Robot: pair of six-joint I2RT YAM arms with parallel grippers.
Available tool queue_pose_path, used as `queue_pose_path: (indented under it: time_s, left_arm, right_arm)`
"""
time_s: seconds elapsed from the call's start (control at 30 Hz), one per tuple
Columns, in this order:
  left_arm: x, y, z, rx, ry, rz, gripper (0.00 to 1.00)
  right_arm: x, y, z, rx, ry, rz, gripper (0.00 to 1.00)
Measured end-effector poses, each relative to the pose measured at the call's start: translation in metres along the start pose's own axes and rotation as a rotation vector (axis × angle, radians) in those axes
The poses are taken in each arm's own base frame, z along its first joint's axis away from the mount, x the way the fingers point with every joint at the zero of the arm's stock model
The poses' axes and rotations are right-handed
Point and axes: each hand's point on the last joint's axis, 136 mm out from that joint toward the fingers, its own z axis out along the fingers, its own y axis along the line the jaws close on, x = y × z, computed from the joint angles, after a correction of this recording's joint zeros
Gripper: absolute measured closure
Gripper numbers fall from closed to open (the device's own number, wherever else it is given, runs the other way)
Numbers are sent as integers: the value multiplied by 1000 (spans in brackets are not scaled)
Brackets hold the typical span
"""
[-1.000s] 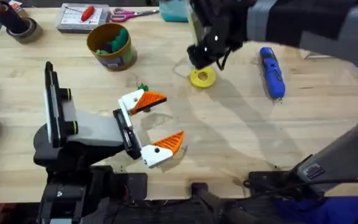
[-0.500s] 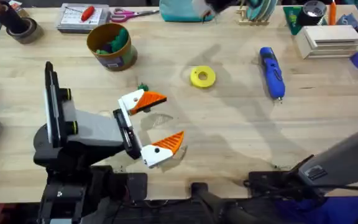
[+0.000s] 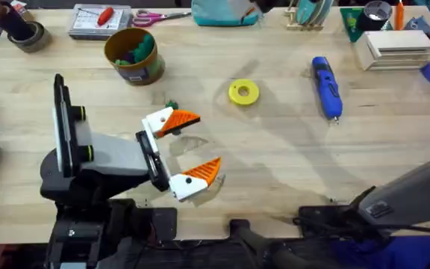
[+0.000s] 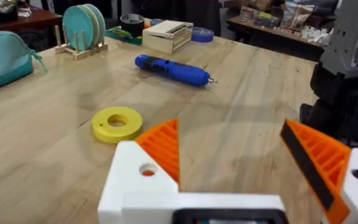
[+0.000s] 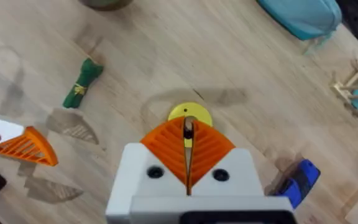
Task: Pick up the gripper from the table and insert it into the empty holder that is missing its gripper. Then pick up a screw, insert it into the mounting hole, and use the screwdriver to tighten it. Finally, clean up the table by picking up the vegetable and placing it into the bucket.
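My left gripper rests low over the table, open. Each of its white holders carries an orange ridged gripper pad, and I cannot tell which one was the empty holder. The left wrist view shows a mounting hole in one holder. My right gripper hangs high above the yellow ring, shut on a small dark screw. The green vegetable lies just beyond the left gripper. The mustard bucket stands at the back left. The blue screwdriver lies at the right.
The yellow ring lies mid-table. Along the back edge are a teal pouch, scissors, a tray with a red-handled tool, a plate rack and a white box. A tape roll sits at the back left.
My right arm lifted off the yellow ring and rose out of the overhead view. The left arm and the table's things stayed put.
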Motion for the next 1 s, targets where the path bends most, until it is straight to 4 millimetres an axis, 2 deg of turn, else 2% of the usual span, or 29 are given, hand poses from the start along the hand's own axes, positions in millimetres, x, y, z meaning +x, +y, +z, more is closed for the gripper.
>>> queue_pose_path:
  time_s: [0.2,0.47,0.7,1.0]
  left_arm:
    - [0,0,0,0,0,0,15]
    - [0,0,0,0,0,0,15]
    - [0,0,0,0,0,0,15]
    - [0,0,0,0,0,0,15]
  right_arm:
    - [-4,31,-1,-43,-9,-108,995]
    - [-6,83,-6,-181,-37,-292,995]
    - [-4,111,-10,-249,-58,-427,995]
    - [0,136,-11,-295,-59,-522,995]
